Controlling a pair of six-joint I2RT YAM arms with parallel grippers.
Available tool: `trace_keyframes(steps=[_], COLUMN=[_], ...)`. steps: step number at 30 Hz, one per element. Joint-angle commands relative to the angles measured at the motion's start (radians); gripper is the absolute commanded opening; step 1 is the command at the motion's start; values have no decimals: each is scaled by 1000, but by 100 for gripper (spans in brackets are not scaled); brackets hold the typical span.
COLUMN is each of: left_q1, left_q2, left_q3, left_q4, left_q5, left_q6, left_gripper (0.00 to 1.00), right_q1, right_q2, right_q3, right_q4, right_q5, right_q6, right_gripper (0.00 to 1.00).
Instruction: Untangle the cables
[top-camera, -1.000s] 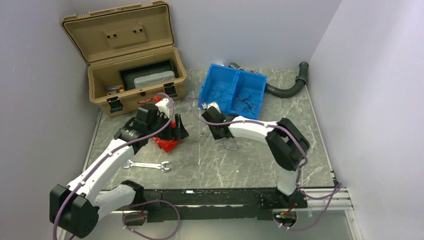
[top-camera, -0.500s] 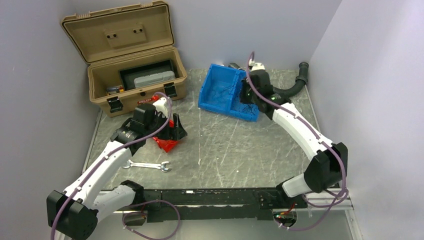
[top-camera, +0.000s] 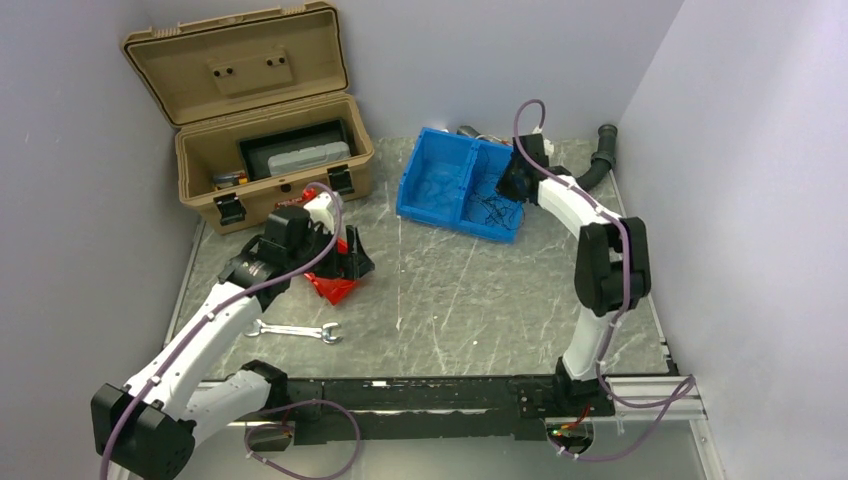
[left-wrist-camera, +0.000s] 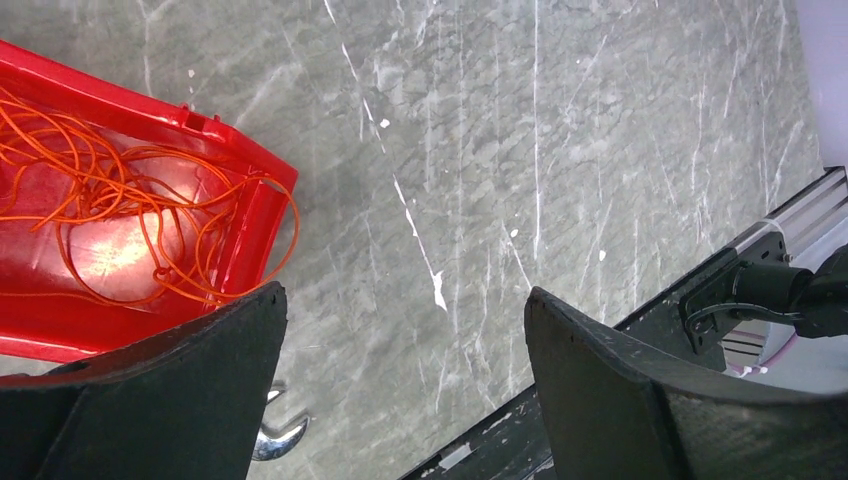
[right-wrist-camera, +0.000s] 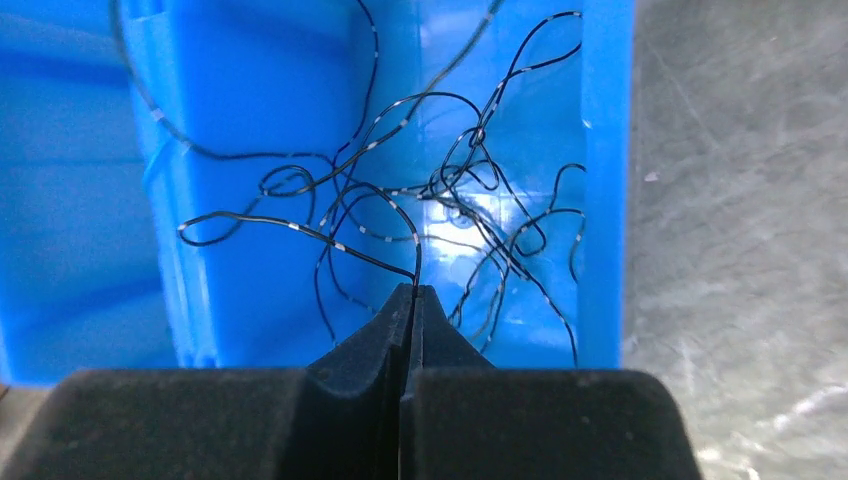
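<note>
Nearest my bases, a silver open-ended wrench (top-camera: 295, 330) is lying on the grey marbled tabletop (left-wrist-camera: 560, 150). Just beyond it, my left jaws (left-wrist-camera: 400, 330) are standing wide open, holding nothing. At their ten o'clock a red plastic tray (left-wrist-camera: 250, 235) is holding coiled thin orange wires (left-wrist-camera: 120, 200). Farther off, toward one o'clock, my right jaws (right-wrist-camera: 412, 290) are pressing closed above a blue plastic bin (right-wrist-camera: 600, 150) of tangled thin black wires (right-wrist-camera: 480, 135). One strand is reaching their tip; whether it is pinched, I cannot tell.
</note>
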Motion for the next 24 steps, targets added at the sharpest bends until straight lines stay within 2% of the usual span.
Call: trace_keyframes(steps=[1,6,11,12,14,15,19,24], left_q1=[5,5,5,5,5,5,5,6], left_q2=[-24,-25,-31,-33,-42,-50,-75,-97], left_q3=[53,13,4,9,22,26,37,39], left_q4=[-10,8,15,9,-1,-7,-14,19], left_q5=[-24,-20,-23,-32,-54,-67,-119,-155], left_q6=[22,13,27,33,44,48,63,70], left_gripper=[92,93,98,99,100,99,99,99], right_q1=[12,50,96,95,96,95,95,94], right_q2=[111,263,344,345,320,295,155,-54], right_q3=[105,285,431,452,466,459,365,237], right_q4=[59,-100,-184,-203,-202,-194,-134,-113], right_q5=[88,315,389,387,364,356,285,196], right_q6=[122,122,79,77,38,24,-28,-81], right_gripper=[0,0,1,10,45,52,63,90])
